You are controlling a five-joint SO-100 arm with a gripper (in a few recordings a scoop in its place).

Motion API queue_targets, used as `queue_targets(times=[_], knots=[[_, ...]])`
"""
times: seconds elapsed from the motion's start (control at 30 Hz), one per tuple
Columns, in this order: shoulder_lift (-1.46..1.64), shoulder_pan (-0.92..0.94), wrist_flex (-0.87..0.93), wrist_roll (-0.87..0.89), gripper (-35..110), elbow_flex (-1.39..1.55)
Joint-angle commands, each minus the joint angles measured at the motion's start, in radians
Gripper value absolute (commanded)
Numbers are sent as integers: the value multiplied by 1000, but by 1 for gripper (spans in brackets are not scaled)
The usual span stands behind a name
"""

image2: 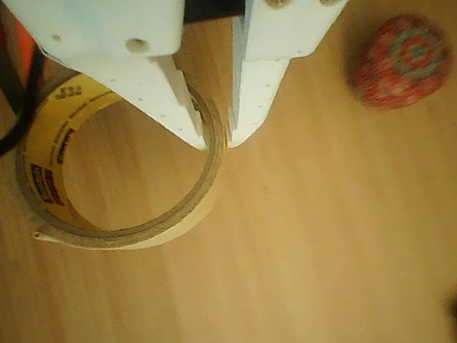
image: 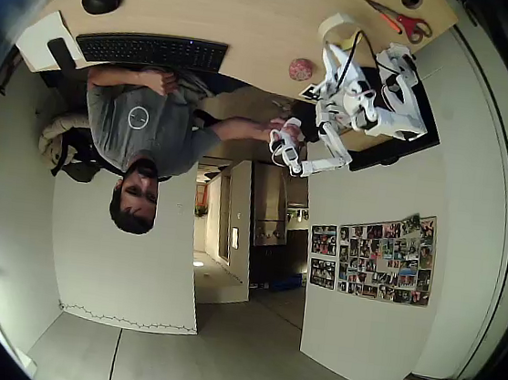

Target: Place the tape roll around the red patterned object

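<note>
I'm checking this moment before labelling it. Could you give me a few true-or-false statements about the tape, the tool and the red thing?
1. The tool has its fingertips on either side of the tape roll wall. True.
2. The tape roll already encircles the red patterned object. False: in the wrist view the object lies apart, to the roll's right.
3. The tape roll lies flat on the wooden table. True.
4. The red patterned object sits inside the tool. False: it rests on the table, untouched.
</note>
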Motion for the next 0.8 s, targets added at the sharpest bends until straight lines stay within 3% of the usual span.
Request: queue_targets(times=[0.0, 0.37, 0.77], knots=[[41, -107, 26, -32, 0, -12], [-14, -601, -179, 181, 0, -3], [-244, -718, -460, 202, 0, -18]])
